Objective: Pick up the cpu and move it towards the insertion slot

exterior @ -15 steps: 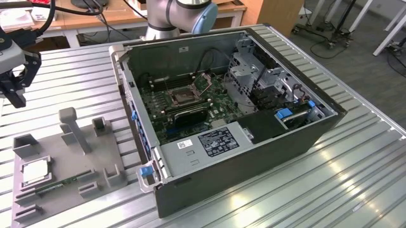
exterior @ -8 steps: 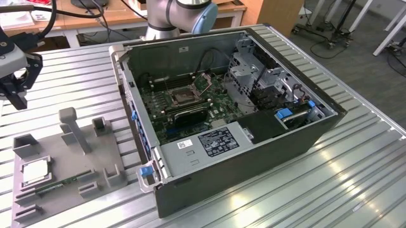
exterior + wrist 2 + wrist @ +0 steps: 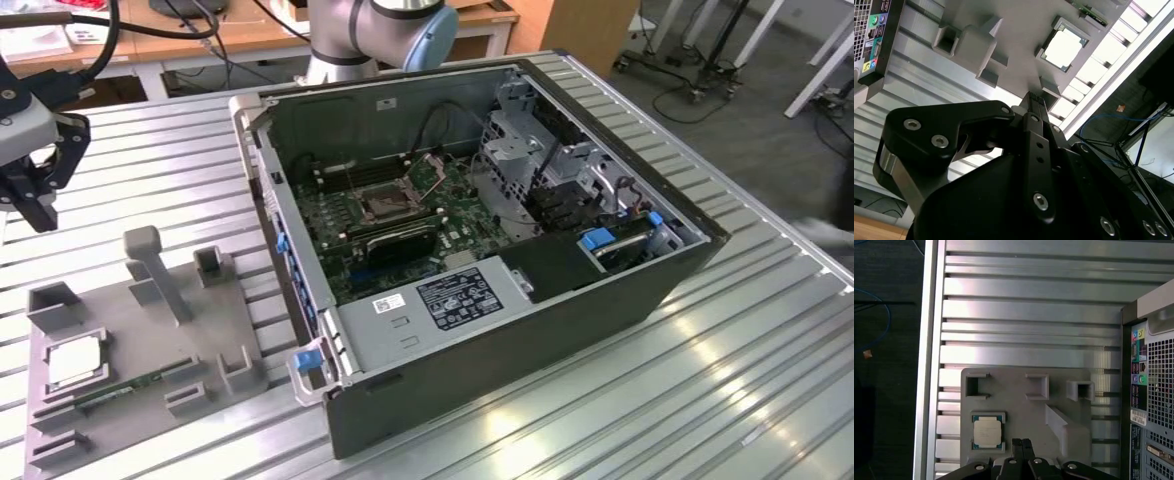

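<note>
The cpu (image 3: 74,362) lies flat in a square pocket of a grey holder plate (image 3: 127,335) at the exterior view's lower left, its silver top up. In both wrist views the cpu (image 3: 988,431) (image 3: 1064,47) sits untouched in its pocket. My gripper (image 3: 38,222) hangs in the air well above the plate, beyond its far end, fingers together and holding nothing. Its closed fingertips (image 3: 1022,444) hang well away from the cpu. The insertion slot (image 3: 387,205) is a dark square socket with a silver frame on the green board inside the open computer case (image 3: 534,330).
A long green memory stick (image 3: 134,385) lies on the plate near the cpu. Grey upright posts (image 3: 154,270) rise from the plate. The ribbed metal table (image 3: 747,380) carries everything; its edge (image 3: 929,365) runs close by the plate. The case's wall (image 3: 1154,390) stands alongside.
</note>
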